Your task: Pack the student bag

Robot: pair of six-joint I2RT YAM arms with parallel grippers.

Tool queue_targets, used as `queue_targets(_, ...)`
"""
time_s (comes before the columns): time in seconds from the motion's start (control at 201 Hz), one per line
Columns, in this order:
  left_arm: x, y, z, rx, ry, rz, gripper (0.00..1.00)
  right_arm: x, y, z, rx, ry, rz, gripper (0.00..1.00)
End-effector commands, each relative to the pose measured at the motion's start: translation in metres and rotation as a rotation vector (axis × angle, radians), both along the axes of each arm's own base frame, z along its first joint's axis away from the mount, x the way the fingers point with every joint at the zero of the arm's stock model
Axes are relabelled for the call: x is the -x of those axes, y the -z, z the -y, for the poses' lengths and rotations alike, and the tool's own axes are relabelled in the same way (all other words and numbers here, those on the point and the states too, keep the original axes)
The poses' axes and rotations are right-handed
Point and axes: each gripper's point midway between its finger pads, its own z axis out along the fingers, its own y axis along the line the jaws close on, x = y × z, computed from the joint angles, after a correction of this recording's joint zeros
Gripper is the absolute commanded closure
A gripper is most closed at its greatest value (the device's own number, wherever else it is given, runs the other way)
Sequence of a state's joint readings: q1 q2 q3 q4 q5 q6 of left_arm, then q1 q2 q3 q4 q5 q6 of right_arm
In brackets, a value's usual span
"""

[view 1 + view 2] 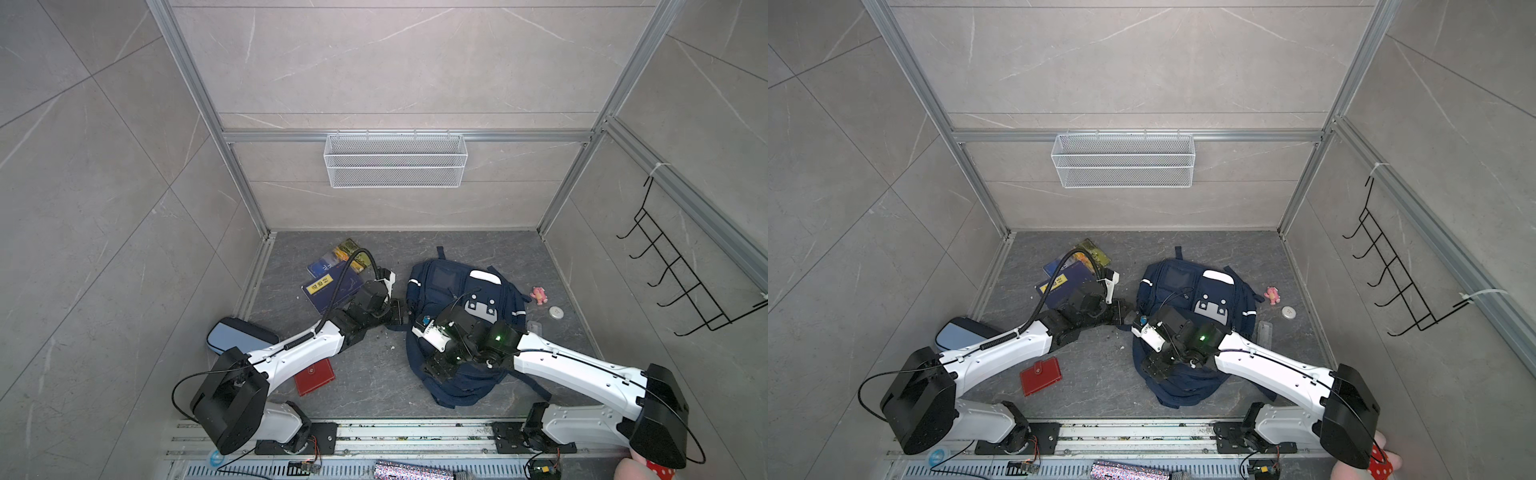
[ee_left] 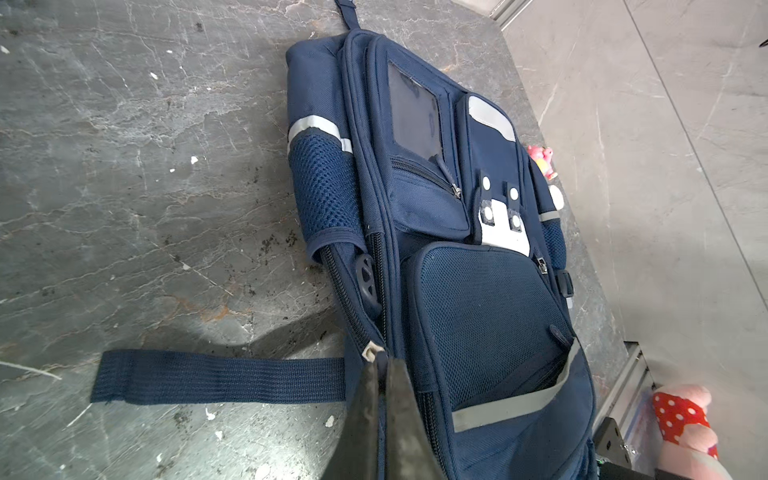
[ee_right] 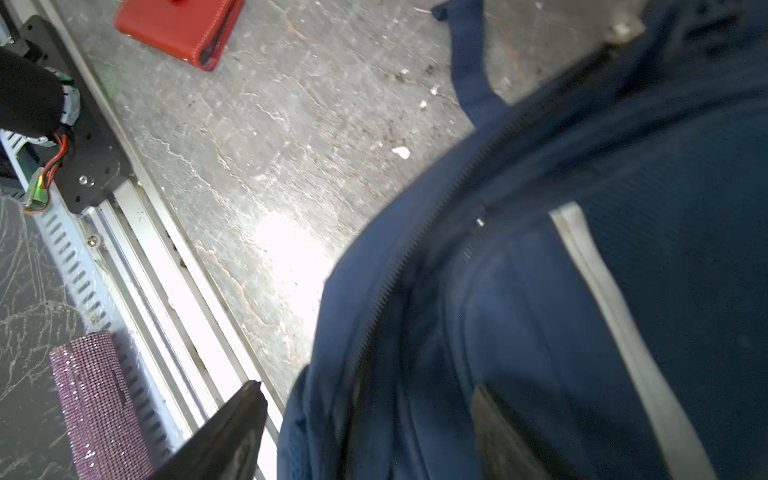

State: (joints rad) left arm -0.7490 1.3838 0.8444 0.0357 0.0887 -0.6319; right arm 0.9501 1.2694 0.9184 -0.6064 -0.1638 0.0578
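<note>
opening the bag [image 1: 440, 282], it seems: left gripper [image 2: 383, 365] shut on its zip edge; right gripper [image 3: 365, 386] gapes astride fabric; next, clamp, pull apart.

The left arm [image 1: 303, 352] is showing white shells, black joint housings and a coiled black cable [image 1: 300, 339]. A green light [image 1: 497, 337] is glowing on the right arm [image 1: 582, 370], and the left claw [image 2: 381, 363] is looking dark, scuffed.

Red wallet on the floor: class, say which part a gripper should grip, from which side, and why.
Probably grip the red wallet across its shorter width, from straight above: it lies flat and closed on the floor, both long edges clear.
</note>
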Motion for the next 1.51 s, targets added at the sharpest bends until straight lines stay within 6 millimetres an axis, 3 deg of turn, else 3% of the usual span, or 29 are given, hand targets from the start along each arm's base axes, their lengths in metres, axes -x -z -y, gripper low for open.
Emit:
queue_targets(0.0,-0.006,-0.061,0.013,0.183,0.009,0.124,1.0,0.003,-0.008,-0.019,-0.076,-0.032,0.012,0.21)
queue_targets(0.06,-0.008,-0.064,0.014,0.205,-0.001,0.128,1.0,0.003,-0.002,-0.019,-0.075,-0.031,0.005,0.21)
queue_targets(0.119,-0.009,-0.065,0.016,0.219,-0.001,0.125,1.0,0.003,0.01,-0.018,-0.035,-0.027,-0.016,0.28)
queue_targets(0.199,-0.011,-0.068,0.019,0.239,-0.003,0.126,1.0,0.003,0.019,-0.017,0.002,-0.036,-0.033,0.44)
queue_targets(0.363,-0.015,-0.065,0.012,0.203,-0.027,0.144,1.0,0.003,0.014,-0.016,-0.026,-0.036,-0.006,0.75)
queue_targets(0.458,-0.02,-0.064,0.006,0.193,-0.03,0.146,1.0,0.006,0.015,-0.014,-0.023,-0.05,-0.009,1.0)
queue_targets(0.612,-0.027,-0.062,0.003,0.14,-0.015,0.163,1.0,0.007,0.002,-0.009,-0.057,-0.046,0.024,1.0)
queue_targets(0.797,-0.068,-0.035,-0.02,0.214,-0.079,0.165,1.0,0.014,-0.013,0.001,-0.106,-0.038,0.053,1.0)
queue_targets(1.021,-0.097,-0.029,0.008,0.265,0.029,0.161,1.0,0.014,-0.014,0.004,-0.085,-0.057,0.07,1.0)
queue_targets(1.17,-0.115,-0.017,0.011,0.266,-0.002,0.141,1.0,0.012,-0.02,0.001,-0.096,-0.063,0.078,1.0)
queue_targets(1.399,-0.115,-0.016,0.015,0.241,0.013,0.126,1.0,0.007,-0.019,-0.001,-0.08,-0.045,0.082,1.0)
queue_targets(1.444,-0.11,-0.012,0.013,0.22,0.018,0.109,1.0,0.003,-0.021,-0.003,-0.085,-0.028,0.084,0.9)
queue_targets(1.504,-0.101,-0.01,0.007,0.197,0.024,0.093,0.81,-0.001,-0.025,-0.007,-0.095,-0.014,0.083,0.76)
